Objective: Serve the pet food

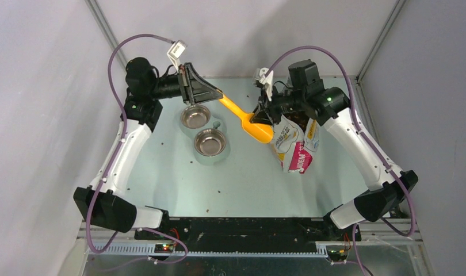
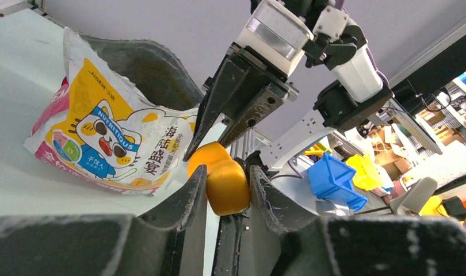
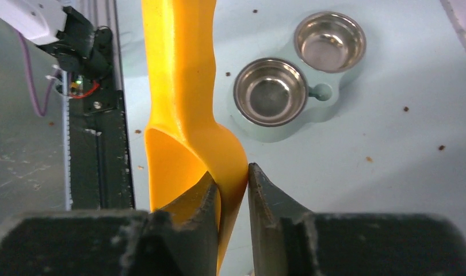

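Several loose pellets of pet food (image 1: 223, 187) dot the table (image 1: 259, 190) closest to you. Past them, your two steel bowls (image 1: 210, 142) sit in one pale holder (image 3: 328, 92), and both are empty. To their right stands the printed bag (image 1: 294, 152) with its top open; brown food lies inside. Just above it, your right gripper (image 3: 233, 178) is clamped on the wall of the orange scoop (image 1: 242, 118), whose cup looks empty. Farthest back, your left gripper (image 2: 228, 184) pinches the end of the scoop's handle.
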Controlling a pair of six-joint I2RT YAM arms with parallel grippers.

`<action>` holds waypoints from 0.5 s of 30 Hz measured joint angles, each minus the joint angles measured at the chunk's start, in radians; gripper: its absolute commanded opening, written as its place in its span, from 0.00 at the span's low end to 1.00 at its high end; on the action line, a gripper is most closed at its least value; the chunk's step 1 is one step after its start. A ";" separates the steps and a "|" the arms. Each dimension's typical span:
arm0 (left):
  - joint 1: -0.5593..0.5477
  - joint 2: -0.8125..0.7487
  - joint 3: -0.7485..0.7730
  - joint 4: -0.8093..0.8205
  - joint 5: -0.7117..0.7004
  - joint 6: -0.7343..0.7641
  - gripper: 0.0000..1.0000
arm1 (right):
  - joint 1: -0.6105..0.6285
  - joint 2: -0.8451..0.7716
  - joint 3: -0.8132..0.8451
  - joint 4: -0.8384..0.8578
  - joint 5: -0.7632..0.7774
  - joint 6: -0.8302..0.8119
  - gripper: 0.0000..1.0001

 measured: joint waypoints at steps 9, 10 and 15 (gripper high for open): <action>0.006 0.022 0.016 -0.163 -0.061 0.072 0.59 | 0.034 -0.010 -0.041 0.064 0.199 0.005 0.00; 0.006 0.022 0.026 -0.208 -0.068 0.101 0.60 | 0.040 -0.011 -0.041 0.061 0.216 -0.008 0.00; 0.005 0.037 0.096 -0.390 -0.117 0.204 0.63 | 0.083 -0.020 -0.041 0.042 0.296 -0.060 0.00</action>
